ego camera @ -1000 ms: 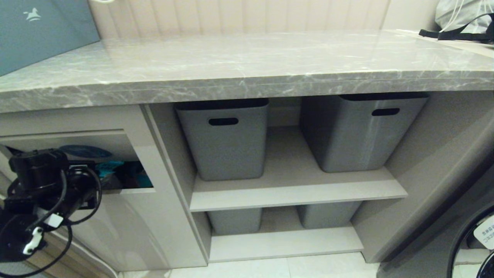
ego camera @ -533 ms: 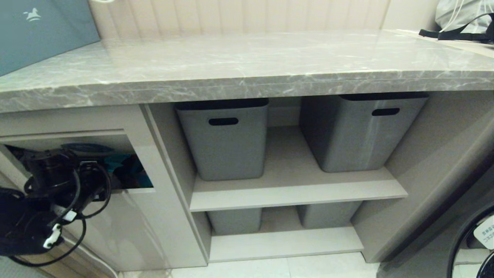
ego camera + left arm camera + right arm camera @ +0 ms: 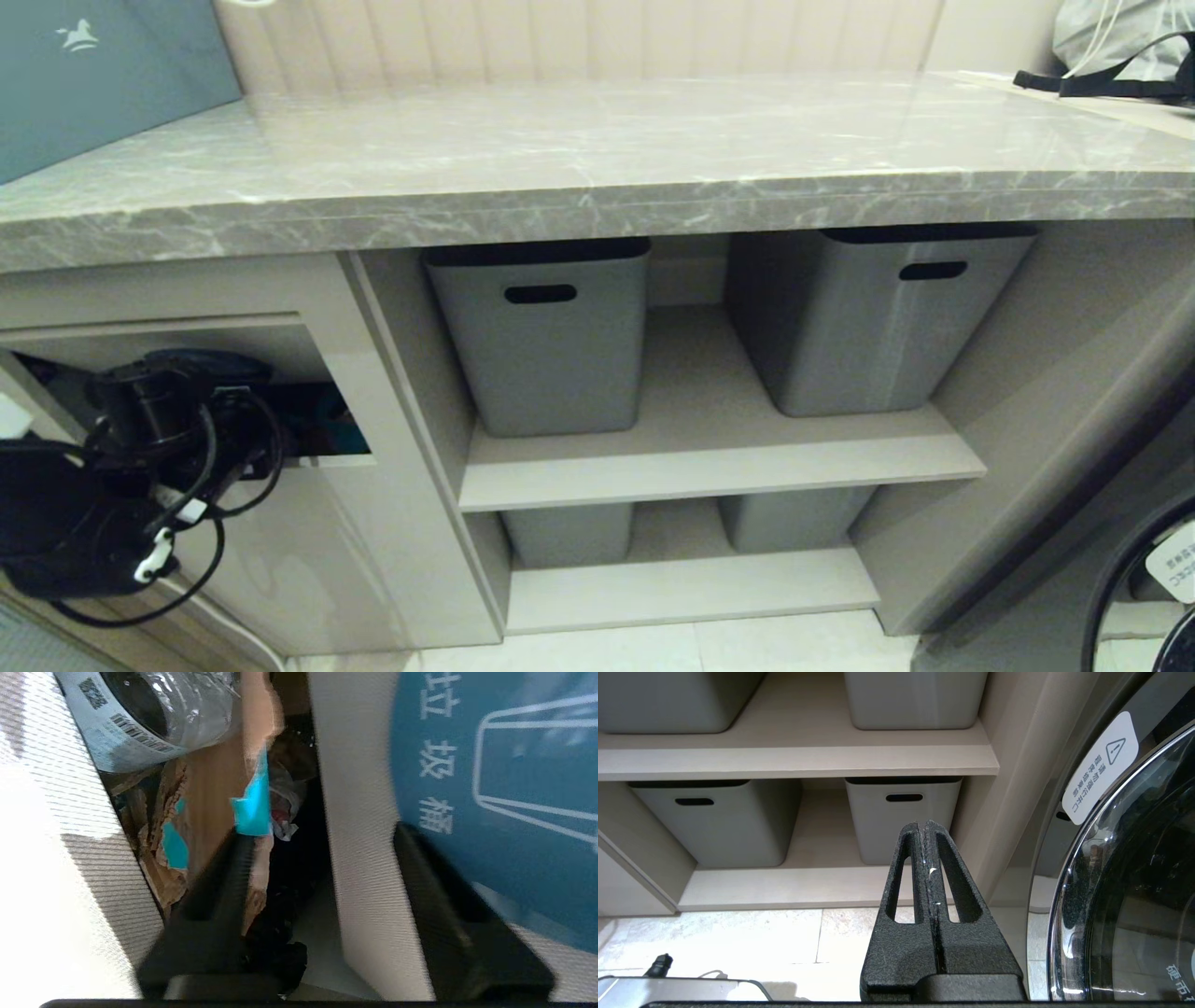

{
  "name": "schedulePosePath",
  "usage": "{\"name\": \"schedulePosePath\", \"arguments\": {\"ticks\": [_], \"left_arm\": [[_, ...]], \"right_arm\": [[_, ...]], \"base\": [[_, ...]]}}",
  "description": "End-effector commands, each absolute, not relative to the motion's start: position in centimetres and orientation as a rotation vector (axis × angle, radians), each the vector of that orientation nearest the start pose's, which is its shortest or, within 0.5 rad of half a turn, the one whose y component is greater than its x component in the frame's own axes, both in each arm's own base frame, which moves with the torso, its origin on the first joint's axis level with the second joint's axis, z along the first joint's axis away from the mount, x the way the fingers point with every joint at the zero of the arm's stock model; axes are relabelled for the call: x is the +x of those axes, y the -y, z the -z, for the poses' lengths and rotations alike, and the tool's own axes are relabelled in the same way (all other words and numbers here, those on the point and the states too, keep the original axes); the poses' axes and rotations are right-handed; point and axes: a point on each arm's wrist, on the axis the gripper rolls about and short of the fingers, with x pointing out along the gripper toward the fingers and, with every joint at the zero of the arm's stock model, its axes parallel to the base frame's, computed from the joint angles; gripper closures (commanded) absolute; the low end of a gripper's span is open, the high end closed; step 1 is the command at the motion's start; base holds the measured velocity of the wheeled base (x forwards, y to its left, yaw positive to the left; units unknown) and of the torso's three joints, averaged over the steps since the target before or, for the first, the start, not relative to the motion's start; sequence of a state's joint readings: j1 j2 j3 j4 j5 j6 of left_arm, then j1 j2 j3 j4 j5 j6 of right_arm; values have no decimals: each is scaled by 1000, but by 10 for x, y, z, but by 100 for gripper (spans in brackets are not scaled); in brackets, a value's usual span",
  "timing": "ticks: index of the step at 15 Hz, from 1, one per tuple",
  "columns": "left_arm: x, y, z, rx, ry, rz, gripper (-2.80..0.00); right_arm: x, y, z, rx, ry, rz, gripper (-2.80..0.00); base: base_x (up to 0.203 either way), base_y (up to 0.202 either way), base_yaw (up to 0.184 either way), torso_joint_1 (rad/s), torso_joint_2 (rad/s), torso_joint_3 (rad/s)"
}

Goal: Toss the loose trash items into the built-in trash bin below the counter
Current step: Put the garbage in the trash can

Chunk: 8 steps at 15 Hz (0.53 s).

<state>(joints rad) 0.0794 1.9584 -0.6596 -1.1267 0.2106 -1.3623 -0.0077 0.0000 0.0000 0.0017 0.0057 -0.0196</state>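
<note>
Left gripper [image 3: 322, 835], fingers spread, straddles the beige tilting flap [image 3: 359, 812]; teal-blue crumpled wrapper [image 3: 252, 805] just inside it.

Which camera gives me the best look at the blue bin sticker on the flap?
The left wrist view: the blue sticker fills its side, bin icon and lettering readable. In the head view only a dark sliver shows above the left arm. The right wrist view misses it entirely.

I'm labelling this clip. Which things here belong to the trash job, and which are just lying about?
Job: wrapper, falling from the open left hand; bin flap, pushed in; counter.
Lying about: grey bins, teal box, washer door, shut right hand.
</note>
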Motion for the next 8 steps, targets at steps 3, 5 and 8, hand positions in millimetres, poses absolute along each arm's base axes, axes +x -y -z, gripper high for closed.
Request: {"name": "schedulePosePath", "arguments": {"ticks": [3, 5, 8], "left_arm": [[340, -32, -121, -1357, 95, -330, -280], [344, -31, -125, -1363, 111, -314, -280], [344, -31, -127, -1370, 126, -302, -280]], "right_arm": [[-23, 0, -75, -18, -1, 2, 0], [-23, 0, -75, -18, 0, 3, 0], [-23, 0, -75, -17, 0, 3, 0]], "base": [[0, 0, 0, 0, 0, 0], [0, 0, 0, 0, 0, 0], [0, 0, 0, 0, 0, 0]]}}
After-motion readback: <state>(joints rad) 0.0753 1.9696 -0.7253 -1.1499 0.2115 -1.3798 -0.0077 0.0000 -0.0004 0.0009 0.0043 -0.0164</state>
